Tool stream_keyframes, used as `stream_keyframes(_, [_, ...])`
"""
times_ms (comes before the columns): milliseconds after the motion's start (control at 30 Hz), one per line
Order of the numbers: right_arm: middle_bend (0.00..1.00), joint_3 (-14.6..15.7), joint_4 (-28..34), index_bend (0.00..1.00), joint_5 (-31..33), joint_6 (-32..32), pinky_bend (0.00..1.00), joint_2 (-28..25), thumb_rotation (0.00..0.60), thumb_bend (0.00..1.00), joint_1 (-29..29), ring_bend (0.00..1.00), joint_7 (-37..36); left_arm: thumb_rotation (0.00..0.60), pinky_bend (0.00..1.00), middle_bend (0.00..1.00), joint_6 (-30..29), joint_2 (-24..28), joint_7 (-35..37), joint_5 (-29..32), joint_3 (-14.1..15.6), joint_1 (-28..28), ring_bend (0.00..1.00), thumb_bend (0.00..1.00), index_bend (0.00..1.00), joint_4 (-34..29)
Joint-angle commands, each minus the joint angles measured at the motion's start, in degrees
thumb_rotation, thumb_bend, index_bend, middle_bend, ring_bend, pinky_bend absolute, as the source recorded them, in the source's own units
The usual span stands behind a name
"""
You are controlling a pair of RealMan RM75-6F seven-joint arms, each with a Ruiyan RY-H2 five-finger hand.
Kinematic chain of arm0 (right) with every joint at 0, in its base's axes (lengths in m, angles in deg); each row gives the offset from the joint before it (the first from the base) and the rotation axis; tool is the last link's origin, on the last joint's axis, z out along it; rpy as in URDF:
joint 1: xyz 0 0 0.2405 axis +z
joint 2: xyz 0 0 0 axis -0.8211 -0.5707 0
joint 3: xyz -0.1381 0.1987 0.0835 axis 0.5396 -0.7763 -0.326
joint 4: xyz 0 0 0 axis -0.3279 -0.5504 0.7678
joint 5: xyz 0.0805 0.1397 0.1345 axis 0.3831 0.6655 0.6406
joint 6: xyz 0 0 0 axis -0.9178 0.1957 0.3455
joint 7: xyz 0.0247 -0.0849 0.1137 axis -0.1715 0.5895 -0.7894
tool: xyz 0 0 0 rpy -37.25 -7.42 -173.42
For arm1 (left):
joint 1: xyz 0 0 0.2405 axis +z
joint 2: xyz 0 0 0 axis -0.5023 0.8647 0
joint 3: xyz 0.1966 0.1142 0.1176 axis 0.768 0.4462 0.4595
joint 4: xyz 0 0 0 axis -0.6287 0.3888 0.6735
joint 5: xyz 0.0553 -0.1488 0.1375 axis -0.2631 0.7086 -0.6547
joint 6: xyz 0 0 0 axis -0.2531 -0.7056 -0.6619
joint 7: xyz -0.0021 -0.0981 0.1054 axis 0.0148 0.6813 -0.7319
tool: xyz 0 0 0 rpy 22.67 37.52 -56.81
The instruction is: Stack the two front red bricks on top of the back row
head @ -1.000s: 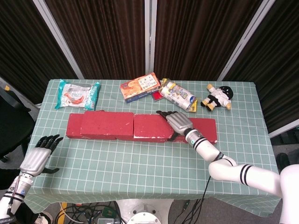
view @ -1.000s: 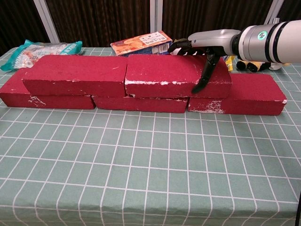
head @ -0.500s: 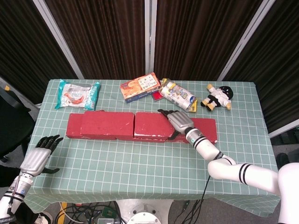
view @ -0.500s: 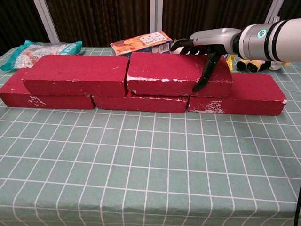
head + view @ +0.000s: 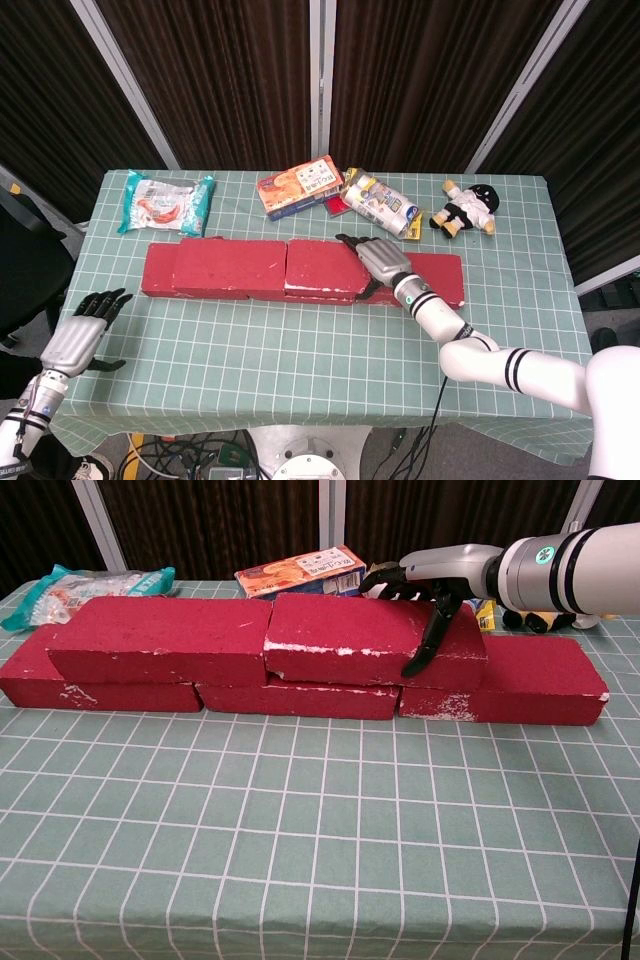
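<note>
Three red bricks form the back row (image 5: 535, 680), lying end to end on the green checked table (image 5: 320, 830). Two more red bricks lie on top of it. The left upper brick (image 5: 160, 635) (image 5: 228, 263) has no hand on it. My right hand (image 5: 432, 578) (image 5: 381, 260) grips the right end of the right upper brick (image 5: 340, 635) (image 5: 318, 266), fingers over its back edge and thumb down its front face. This brick butts against the left upper one. My left hand (image 5: 82, 335) hangs open off the table's front left corner.
Behind the bricks lie a teal snack bag (image 5: 166, 203), an orange box (image 5: 297, 186), a yellow and white packet (image 5: 382, 203) and a small doll (image 5: 466, 209). The table's front half (image 5: 300, 350) holds only the cloth.
The right upper brick shifted a little to the left under my right hand, closing up against the left upper brick. My left hand has barely moved.
</note>
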Motion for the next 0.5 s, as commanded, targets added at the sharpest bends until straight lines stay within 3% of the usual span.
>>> stream_keyframes(33, [0.27,0.04,0.06,0.04,-0.06,0.08,0.23,-0.18,0.6,0.05,0.17,0.16,-0.03,0.6,0.0,0.0,0.1,-0.02,0.18,-0.04,-0.03,-0.07,0.0,0.0,0.03,0.09])
stream_keyframes(500, [0.26,0.78,1.1,0.04,0.1,0.39,0.22,-1.29,0.6,0.05,0.96,0.16,-0.08,0.6,0.0,0.0,0.87,-0.34,0.35,-0.14,0.06,-0.39,0.0,0.0,0.03,0.28])
